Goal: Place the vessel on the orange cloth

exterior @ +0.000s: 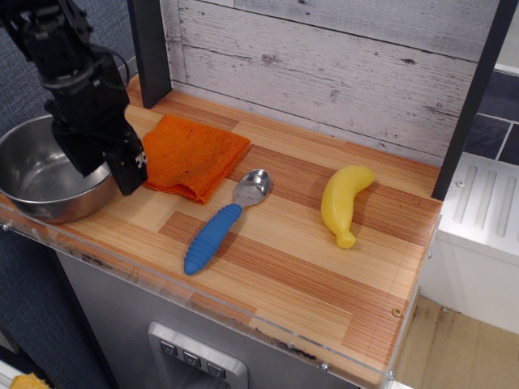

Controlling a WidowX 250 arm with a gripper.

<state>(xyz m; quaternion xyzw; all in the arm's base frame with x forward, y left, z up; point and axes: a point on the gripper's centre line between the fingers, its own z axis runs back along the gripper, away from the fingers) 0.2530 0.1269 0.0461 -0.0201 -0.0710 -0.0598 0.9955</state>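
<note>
The vessel, a shiny steel bowl (32,174), stands at the left end of the wooden counter (308,259), just left of the orange cloth (199,150). The cloth lies flat with nothing on it. My black gripper (105,166) has come down over the bowl's right rim. One finger (81,158) is inside the bowl and the other finger (130,172) is outside, between the bowl and the cloth. The jaws stand apart with the bowl's wall between them. The gripper hides the bowl's right edge and the cloth's left corner.
A blue-handled spoon (215,233) lies in front of the cloth, to its right. A yellow toy banana (345,201) lies further right. A dark post (150,49) and a white plank wall (324,65) stand behind. A clear rail (203,296) runs along the counter's front edge.
</note>
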